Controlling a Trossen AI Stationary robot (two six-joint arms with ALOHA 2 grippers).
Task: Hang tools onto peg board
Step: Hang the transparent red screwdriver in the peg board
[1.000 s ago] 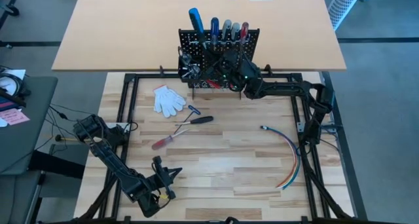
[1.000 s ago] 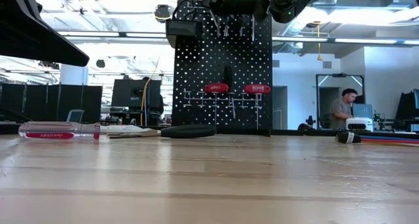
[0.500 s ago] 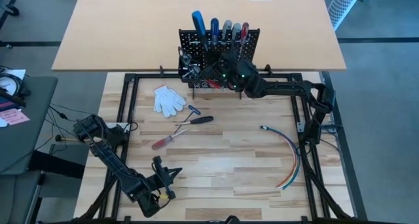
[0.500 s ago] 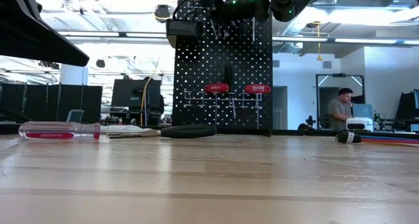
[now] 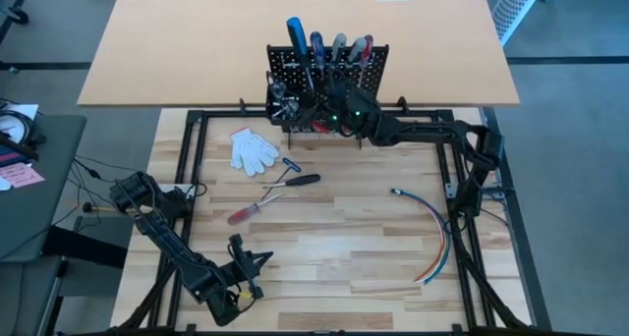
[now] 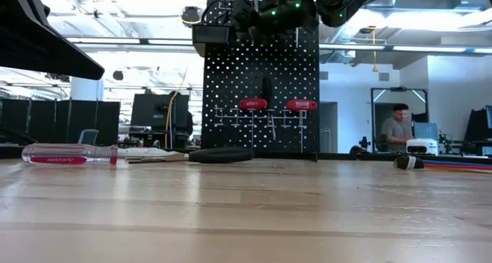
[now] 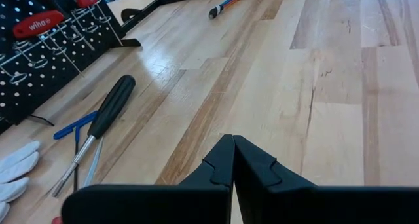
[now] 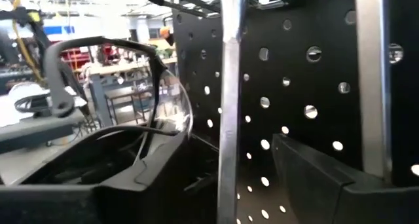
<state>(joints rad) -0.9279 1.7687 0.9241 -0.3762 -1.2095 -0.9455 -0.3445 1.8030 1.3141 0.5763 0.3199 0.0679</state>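
The peg board (image 5: 329, 73) stands upright at the table's far edge. Several screwdrivers (image 5: 295, 31) hang handle-up along its top, and two red-handled tools (image 6: 254, 104) hang on pegs lower down. My right gripper (image 8: 229, 152) is open at the board's top (image 5: 337, 102); its fingers stand on either side of a hanging metal shaft (image 8: 230, 86). On the table lie a black-handled screwdriver (image 5: 301, 180), a blue T-handled tool (image 5: 287, 165) and a red-handled screwdriver (image 5: 246, 213). My left gripper (image 7: 233, 160) rests shut at the near left (image 5: 257, 261).
White gloves (image 5: 254, 149) lie left of the board. A bundle of coloured wires (image 5: 432, 233) curves along the table's right side. A small black bin (image 6: 214, 37) sits at the board's upper left. Black frame rails (image 5: 462, 208) edge the table. A person (image 6: 397, 128) stands far behind.
My right gripper has moved down at the top of the peg board and tipped closer to level. The screwdriver handles above it have shifted slightly.
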